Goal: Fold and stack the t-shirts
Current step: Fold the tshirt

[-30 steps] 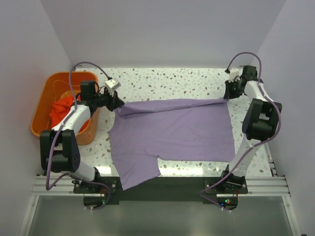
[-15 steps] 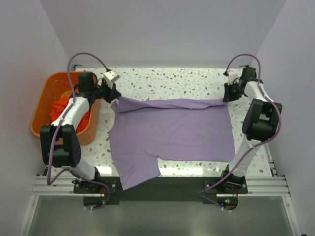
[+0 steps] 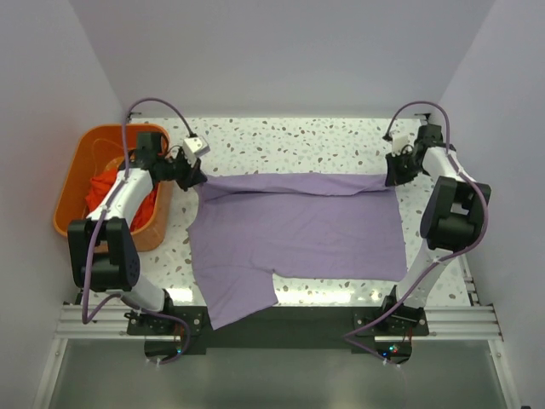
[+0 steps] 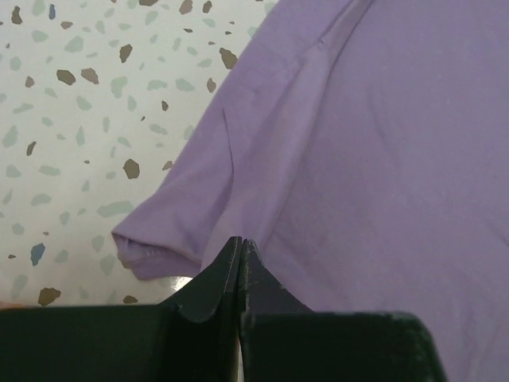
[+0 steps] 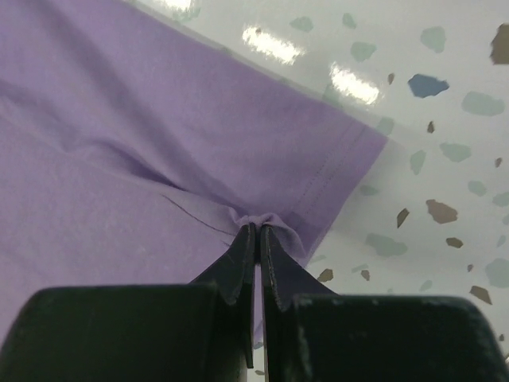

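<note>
The lavender t-shirt (image 3: pixel 298 226) lies spread flat across the table, with its near-left part hanging over the front edge. My left gripper (image 3: pixel 196 177) is shut on its far-left corner by a sleeve; in the left wrist view the jaw tips (image 4: pixel 241 241) meet on the purple cloth (image 4: pixel 382 143). My right gripper (image 3: pixel 392 177) is shut on the far-right corner; the right wrist view shows cloth (image 5: pixel 119 119) bunched at the jaw tips (image 5: pixel 256 227). The orange-red t-shirt (image 3: pixel 104 192) lies crumpled in the basket.
The orange plastic basket (image 3: pixel 106 129) stands at the table's left edge, beside my left arm. Speckled white tabletop (image 3: pixel 289 141) shows beyond the shirt's far edge. Walls close in the left, back and right sides.
My left gripper swung toward the far left with the shirt corner, then came slightly nearer. My right gripper shifted a little nearer. The shirt's far edge now runs straighter between the two grippers.
</note>
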### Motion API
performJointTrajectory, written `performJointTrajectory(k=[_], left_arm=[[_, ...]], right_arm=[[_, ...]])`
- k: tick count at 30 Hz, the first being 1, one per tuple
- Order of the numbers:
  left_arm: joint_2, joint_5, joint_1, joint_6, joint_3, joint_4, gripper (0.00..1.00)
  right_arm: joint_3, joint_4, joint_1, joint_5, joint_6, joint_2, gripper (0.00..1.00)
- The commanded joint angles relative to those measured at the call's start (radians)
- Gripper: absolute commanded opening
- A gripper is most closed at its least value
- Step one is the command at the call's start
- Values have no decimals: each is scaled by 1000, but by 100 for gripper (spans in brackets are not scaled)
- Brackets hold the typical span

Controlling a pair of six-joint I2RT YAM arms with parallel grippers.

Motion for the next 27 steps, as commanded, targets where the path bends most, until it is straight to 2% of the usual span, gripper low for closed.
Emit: performJointTrajectory(k=[1,9,15,27], left_arm=[[-41,11,8,75,-34,-41,0],[-6,-20,5,107,-22,-87,0],[-36,-18,7,130,4,-120,0],[-53,-1,51,104,43,-101,0]], right_arm=[[-42,-4,-4,17,-43,-49,0],[-49,-7,-4,30,-38,-32,0],[-13,-24,-7,50,-55,-52,0],[16,-21,-33,38,-52,-53,0]])
